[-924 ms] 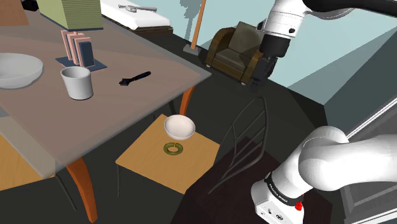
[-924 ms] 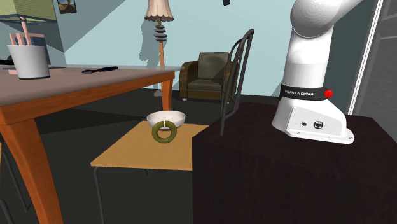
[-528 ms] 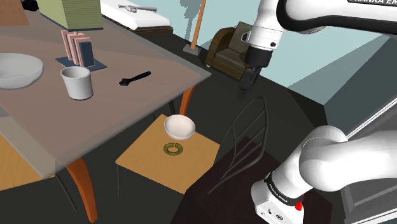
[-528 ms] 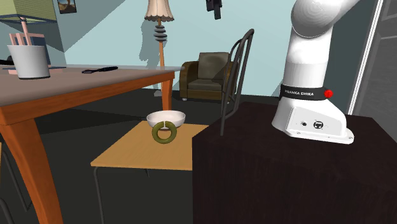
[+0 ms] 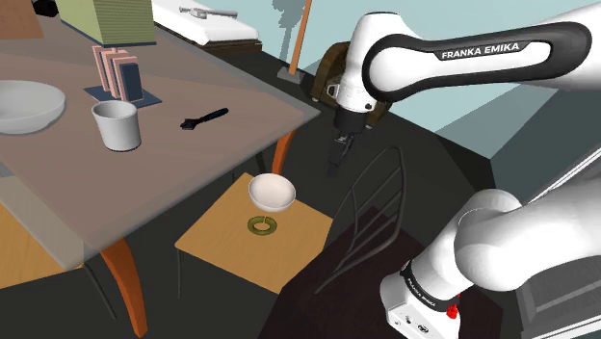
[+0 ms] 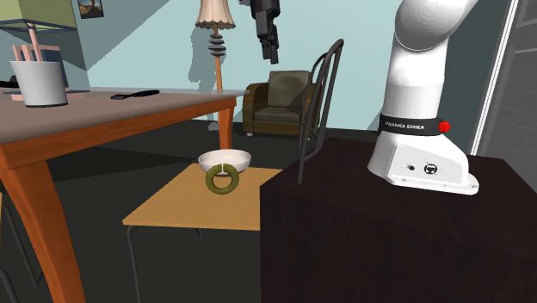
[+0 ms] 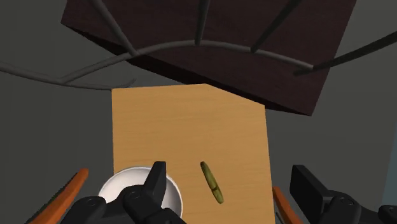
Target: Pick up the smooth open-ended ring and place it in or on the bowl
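Hand (image 5: 335,167) lowered, ring (image 6: 212,180) on edge, gap upward

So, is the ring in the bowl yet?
Out: the olive ring sits on the tan chair seat beside the white bowl.

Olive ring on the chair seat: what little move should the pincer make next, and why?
Probably lower toward the olive ring. The pincer hangs open well above the tan chair seat, and the wrist view shows the ring under the gap between its fingers, beside the white bowl, not yet held.
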Robot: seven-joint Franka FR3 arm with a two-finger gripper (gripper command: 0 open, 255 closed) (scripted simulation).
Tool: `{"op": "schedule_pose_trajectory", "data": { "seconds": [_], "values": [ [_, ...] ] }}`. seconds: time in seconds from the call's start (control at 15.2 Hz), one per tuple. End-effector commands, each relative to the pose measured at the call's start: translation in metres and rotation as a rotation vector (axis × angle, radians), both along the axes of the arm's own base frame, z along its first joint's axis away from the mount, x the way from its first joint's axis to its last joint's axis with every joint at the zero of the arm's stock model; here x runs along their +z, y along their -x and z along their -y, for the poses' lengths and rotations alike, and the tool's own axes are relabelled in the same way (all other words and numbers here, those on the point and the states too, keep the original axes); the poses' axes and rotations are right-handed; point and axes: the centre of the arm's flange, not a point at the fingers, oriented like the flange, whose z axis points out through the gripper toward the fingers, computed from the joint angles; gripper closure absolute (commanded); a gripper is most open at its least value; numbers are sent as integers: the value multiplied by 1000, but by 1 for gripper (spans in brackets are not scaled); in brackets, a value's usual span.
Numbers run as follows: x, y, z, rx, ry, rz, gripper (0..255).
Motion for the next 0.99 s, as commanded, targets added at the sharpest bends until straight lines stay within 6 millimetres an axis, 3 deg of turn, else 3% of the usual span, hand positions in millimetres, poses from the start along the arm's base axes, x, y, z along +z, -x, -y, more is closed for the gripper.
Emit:
{"op": "schedule_pose_trajectory", "data": {
  "seconds": [0.0,0.92],
  "values": [
    [-21,-12,-5,38,2,7,0],
    [-181,-85,-61,297,17,38,0]
  ]
}}
